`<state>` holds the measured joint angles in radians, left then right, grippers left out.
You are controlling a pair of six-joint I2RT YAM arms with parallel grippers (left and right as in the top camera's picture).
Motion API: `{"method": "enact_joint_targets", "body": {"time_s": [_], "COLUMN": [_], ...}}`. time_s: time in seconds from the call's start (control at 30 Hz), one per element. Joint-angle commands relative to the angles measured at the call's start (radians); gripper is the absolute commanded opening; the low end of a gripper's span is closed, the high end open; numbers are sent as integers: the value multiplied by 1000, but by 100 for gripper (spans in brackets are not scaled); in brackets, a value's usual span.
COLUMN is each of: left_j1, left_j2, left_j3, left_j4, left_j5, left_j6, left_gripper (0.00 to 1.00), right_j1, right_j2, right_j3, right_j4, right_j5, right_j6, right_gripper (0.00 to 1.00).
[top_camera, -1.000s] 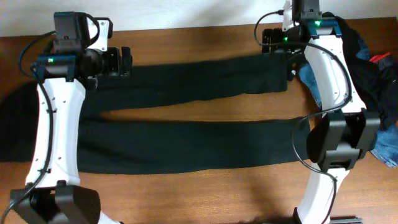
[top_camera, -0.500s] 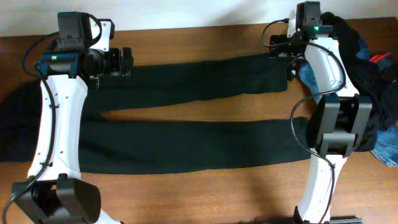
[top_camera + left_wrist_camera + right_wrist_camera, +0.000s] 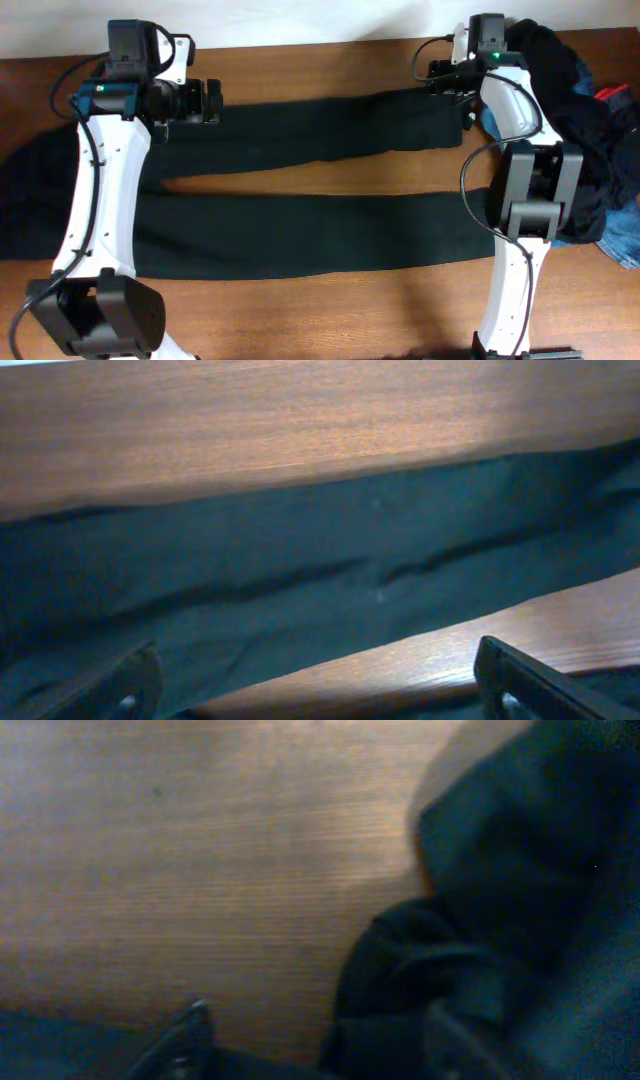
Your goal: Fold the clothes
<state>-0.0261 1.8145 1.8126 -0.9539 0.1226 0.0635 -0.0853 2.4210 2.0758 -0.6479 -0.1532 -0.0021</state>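
Brown wood of the desk (image 3: pixel 300 320) comes first, close to the robot. Next come the long black trousers (image 3: pixel 300 245). They lie flat on the desk with their two legs spread apart like a thin V. The top of the trousers is on the left side, and the legs run off to the right. The near leg lies straight across, under both white arms (image 3: pixel 95 200). A strip of bare wood shows between the two legs. The far leg slants up toward the far right.

Over the far leg, near its left end, hangs the left claw (image 3: pixel 205 100). Its two fingers (image 3: pixel 515 675) stand wide apart and grip nothing, with black cloth below them.

At the right end of that far leg is the right claw (image 3: pixel 440 78), close to the far edge of the desk. Its own picture is dark and blurry. One finger (image 3: pixel 185 1030) shows low down, with dark cloth beside it. This claw is well open, not holding cloth.

On the right side of the desk sits a heap of other clothes (image 3: pixel 590 120), mostly black. Some blue jeans (image 3: pixel 625 240) and a bit of red (image 3: pixel 615 93) peek out of it.
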Motion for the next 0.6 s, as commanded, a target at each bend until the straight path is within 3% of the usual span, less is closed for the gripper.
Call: {"method": "enact_joint_targets", "body": {"time_s": [0.0, 0.03, 0.1, 0.17, 0.23, 0.57], "left_j1": [-7, -7, -7, -7, -7, -7], "left_j2": [6, 6, 6, 6, 6, 6], "left_j3": [10, 10, 10, 10, 10, 10], "left_j4": [3, 3, 3, 3, 3, 3], "left_j5": [0, 0, 0, 0, 0, 0], "left_j6": [6, 6, 6, 6, 6, 6], "left_gripper": [99, 99, 99, 99, 99, 99], "right_j1": [1, 0, -2, -7, -12, -46], "right_j2": [21, 21, 20, 20, 20, 20], "right_j3": [9, 10, 14, 29, 48, 248], "right_j4": [17, 18, 21, 13, -3, -159], "right_j5": [-39, -38, -38, -39, -38, -36], "right_j6": [-1, -2, -2, -1, 2, 2], "right_gripper": [47, 33, 15, 8, 4, 4]}}
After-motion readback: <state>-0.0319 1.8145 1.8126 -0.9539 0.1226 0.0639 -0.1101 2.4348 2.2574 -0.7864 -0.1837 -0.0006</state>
